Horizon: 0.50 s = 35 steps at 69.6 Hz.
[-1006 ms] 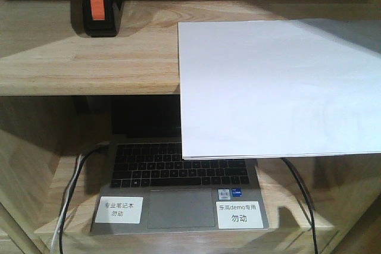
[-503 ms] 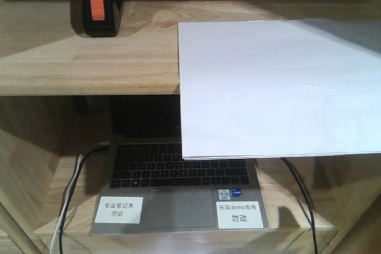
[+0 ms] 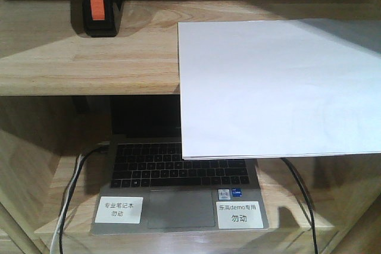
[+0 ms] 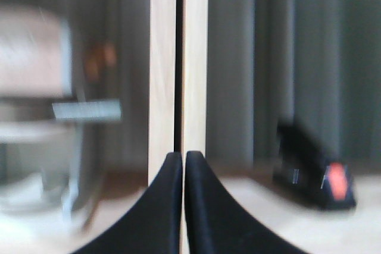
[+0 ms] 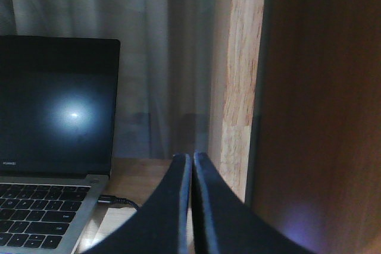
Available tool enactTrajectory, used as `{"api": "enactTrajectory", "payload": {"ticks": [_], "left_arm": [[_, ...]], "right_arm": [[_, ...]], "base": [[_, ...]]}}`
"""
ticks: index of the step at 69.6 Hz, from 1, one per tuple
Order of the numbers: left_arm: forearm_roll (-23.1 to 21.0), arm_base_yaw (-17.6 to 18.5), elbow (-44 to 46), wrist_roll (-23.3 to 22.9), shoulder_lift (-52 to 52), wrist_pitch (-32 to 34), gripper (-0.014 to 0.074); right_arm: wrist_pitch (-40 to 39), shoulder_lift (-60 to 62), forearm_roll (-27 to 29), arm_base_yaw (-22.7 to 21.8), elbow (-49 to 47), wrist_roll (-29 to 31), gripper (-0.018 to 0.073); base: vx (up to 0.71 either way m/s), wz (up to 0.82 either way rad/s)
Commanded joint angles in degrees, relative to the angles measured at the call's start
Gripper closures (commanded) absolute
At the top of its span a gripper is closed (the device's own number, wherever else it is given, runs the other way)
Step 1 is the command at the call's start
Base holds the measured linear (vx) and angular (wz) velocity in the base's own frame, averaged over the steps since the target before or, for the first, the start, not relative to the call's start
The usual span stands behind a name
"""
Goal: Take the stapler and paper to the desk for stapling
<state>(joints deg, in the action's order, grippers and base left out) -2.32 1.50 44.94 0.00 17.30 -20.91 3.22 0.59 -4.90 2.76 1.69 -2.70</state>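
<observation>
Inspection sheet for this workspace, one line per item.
Surface: wooden shelf, two levels; desk not in view.
Job's things: stapler at upper level's back left; paper on its right, overhanging the front edge.
Clutter: open laptop on lower level, two white labels on its palm rest.
Grippers: left gripper shut, empty; right gripper shut, empty.
Cables: black and white cables left of laptop; black cable right.
Surroundings: grey curtain behind the shelf.

You're looking at a matt black plastic stapler point(image 3: 98, 25), a grained wooden shelf point(image 3: 89, 57), smooth white paper point(image 3: 274, 87) and a glossy laptop screen point(image 5: 56, 105).
</observation>
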Motion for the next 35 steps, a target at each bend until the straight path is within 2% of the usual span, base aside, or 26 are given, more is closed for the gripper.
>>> {"api": "enactTrajectory", "payload": {"ticks": [1,21,29,35], "left_arm": [[-0.3,0.2,1.3,-0.4,1.8,2.9,0.0603],[-0.3,0.2,1.5,-0.6,1.9,5.4,0.0580],[-0.3,0.2,1.5,-0.6,1.9,5.5,0.0523],[-1.0,0.2,1.7,-0.6,1.9,5.4,0.0448]], "right_arm": [[-4.2,0.4,-0.4,0.0,0.1,0.1,0.0569],[-4.2,0.4,-0.4,0.0,0.1,0.1,0.0569],[-4.2,0.4,-0.4,0.0,0.1,0.1,0.0569],[-4.2,0.4,-0.4,0.0,0.1,0.1,0.0569]], "base": [[0.00,0.00],[0.00,0.00],[0.00,0.00],[0.00,0.00]]}}
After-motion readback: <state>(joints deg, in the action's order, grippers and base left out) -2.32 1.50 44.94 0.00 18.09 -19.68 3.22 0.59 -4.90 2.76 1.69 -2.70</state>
